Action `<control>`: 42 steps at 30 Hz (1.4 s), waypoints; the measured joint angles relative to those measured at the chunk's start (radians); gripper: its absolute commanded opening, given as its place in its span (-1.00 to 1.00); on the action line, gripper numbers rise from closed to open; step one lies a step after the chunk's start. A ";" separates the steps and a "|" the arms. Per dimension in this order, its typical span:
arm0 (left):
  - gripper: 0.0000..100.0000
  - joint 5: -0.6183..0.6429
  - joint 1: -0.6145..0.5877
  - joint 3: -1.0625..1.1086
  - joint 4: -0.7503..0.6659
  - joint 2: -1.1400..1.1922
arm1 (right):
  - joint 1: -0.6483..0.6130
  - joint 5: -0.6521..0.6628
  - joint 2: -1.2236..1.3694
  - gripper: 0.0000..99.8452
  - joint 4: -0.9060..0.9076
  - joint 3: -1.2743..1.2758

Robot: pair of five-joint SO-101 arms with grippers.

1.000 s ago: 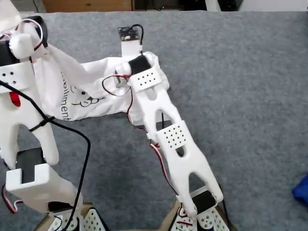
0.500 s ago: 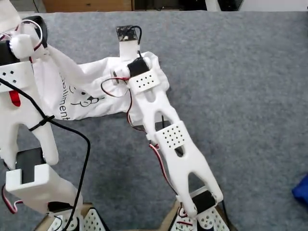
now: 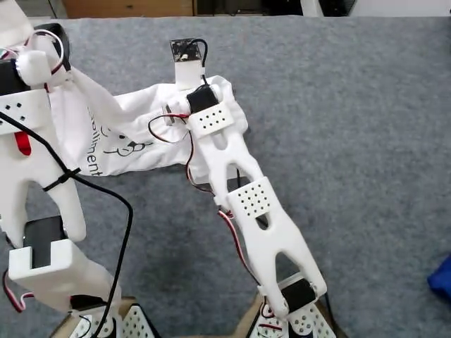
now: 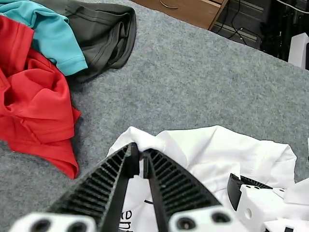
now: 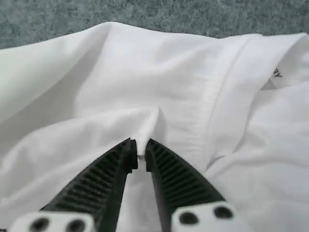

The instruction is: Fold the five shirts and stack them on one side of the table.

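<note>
On the grey table (image 3: 352,141) the white shirt (image 3: 141,116) lay stretched between my arms; my left gripper (image 4: 141,157) clenched one raised edge, my right gripper (image 5: 140,152) pinched a fold beside its neckline seam.

FREE: right half of table (image 3: 366,141) open, far to near | BLOCKED: white shirt (image 3: 141,134) far left, right arm (image 3: 246,201) diagonal over it from near centre | left arm (image 3: 35,176) along left edge | blue item (image 3: 443,279), possibly cloth, at right edge | red shirt (image 4: 34,106), teal shirt (image 4: 43,29), dark shirt (image 4: 101,34) heaped near white shirt
</note>
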 measured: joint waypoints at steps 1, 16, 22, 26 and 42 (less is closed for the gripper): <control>-0.96 0.000 0.000 0.000 0.000 0.000 | 0.000 0.000 0.002 -0.93 0.000 0.000; -0.96 0.000 0.000 0.003 0.000 0.000 | 0.118 -0.064 0.003 -0.98 0.040 -0.083; -0.96 0.000 0.000 0.003 0.000 0.000 | 0.117 -0.064 0.000 -0.99 0.077 -0.100; -0.96 0.043 0.015 0.003 0.000 0.000 | 0.115 -0.064 -0.057 -0.99 0.101 -0.100; -0.96 0.143 0.118 -0.606 0.160 0.000 | 0.281 -0.064 -0.893 -0.99 0.218 -0.101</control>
